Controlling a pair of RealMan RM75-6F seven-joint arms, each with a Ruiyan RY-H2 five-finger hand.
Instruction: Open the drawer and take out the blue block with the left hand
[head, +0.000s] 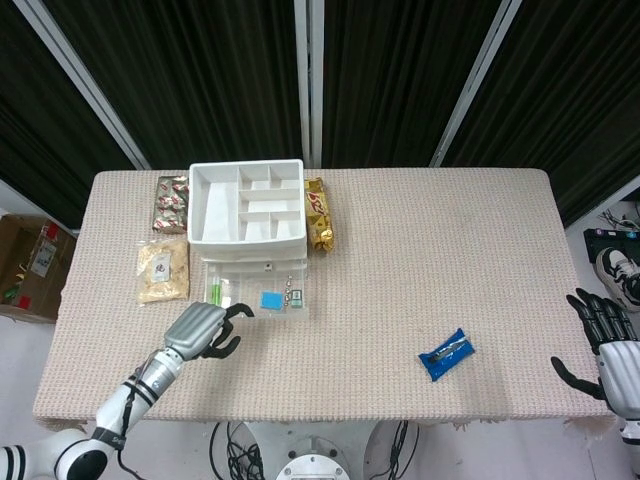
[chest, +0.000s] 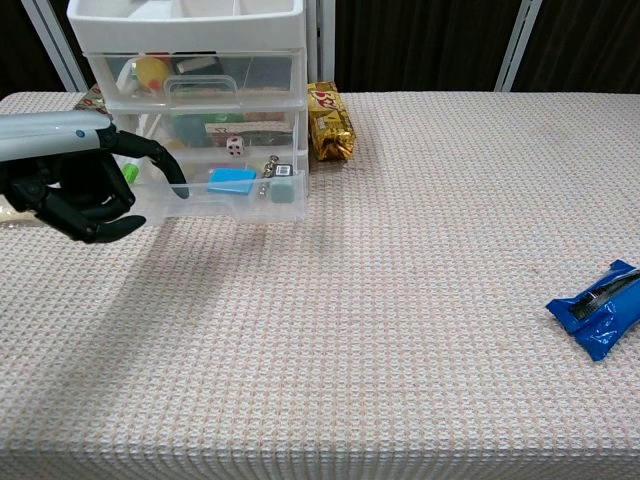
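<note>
The white drawer unit stands at the back left of the table. Its clear bottom drawer is pulled out toward me. Inside lies the flat blue block, beside a green item, a die and small metal pieces. My left hand is at the drawer's front left corner, fingers curled and hooked over its front wall. My right hand hangs open off the table's right edge, seen only in the head view.
A gold snack bar lies right of the drawer unit. A blue packet sits at the front right. Two snack bags lie left of the unit.
</note>
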